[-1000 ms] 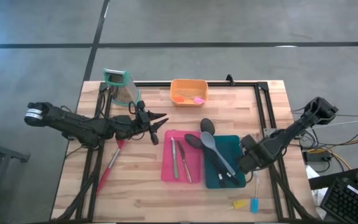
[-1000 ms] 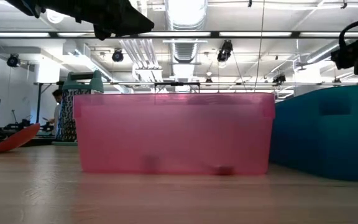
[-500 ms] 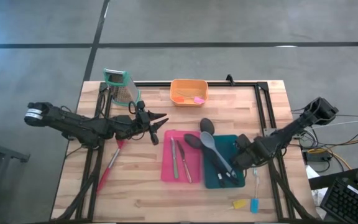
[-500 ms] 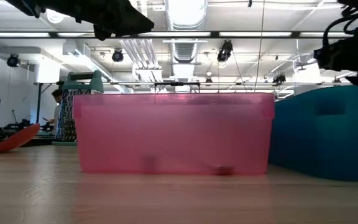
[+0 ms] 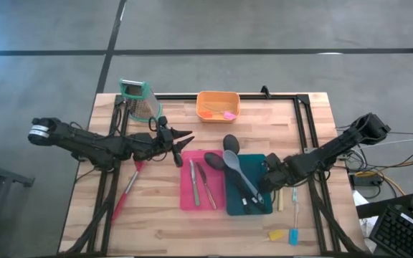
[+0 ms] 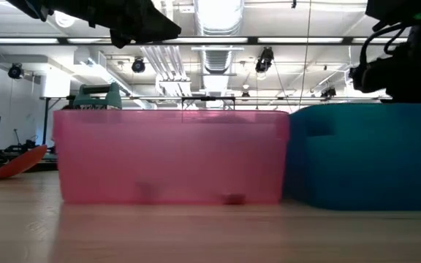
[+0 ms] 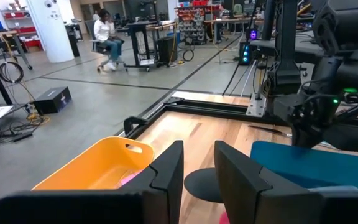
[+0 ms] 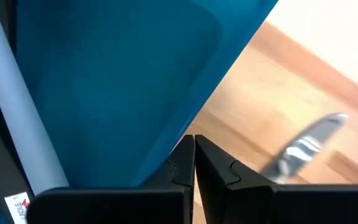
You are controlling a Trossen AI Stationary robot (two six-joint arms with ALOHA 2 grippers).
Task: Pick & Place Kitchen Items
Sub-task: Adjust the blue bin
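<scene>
Spoons lie in the teal bin (image 5: 258,163) mid-table, knives in the pink bin (image 5: 186,188) touching it.

A grey-lilac spoon (image 5: 239,166) and black spoons (image 5: 216,160) stick out over the teal bin's far rim; two slim knives (image 5: 201,183) lie in the pink one. The wooden table (image 5: 156,229) stands on grey concrete, a workshop behind. The right gripper (image 5: 268,176), jaws clenched and empty, presses the teal bin's right wall. The left gripper (image 5: 181,140) hovers beyond the pink bin's far left corner, jaws slightly parted, empty. An orange bin (image 5: 217,105) sits at the far edge; its small contents are hard to make out. A red utensil (image 5: 127,190) lies partly under the left arm.
</scene>
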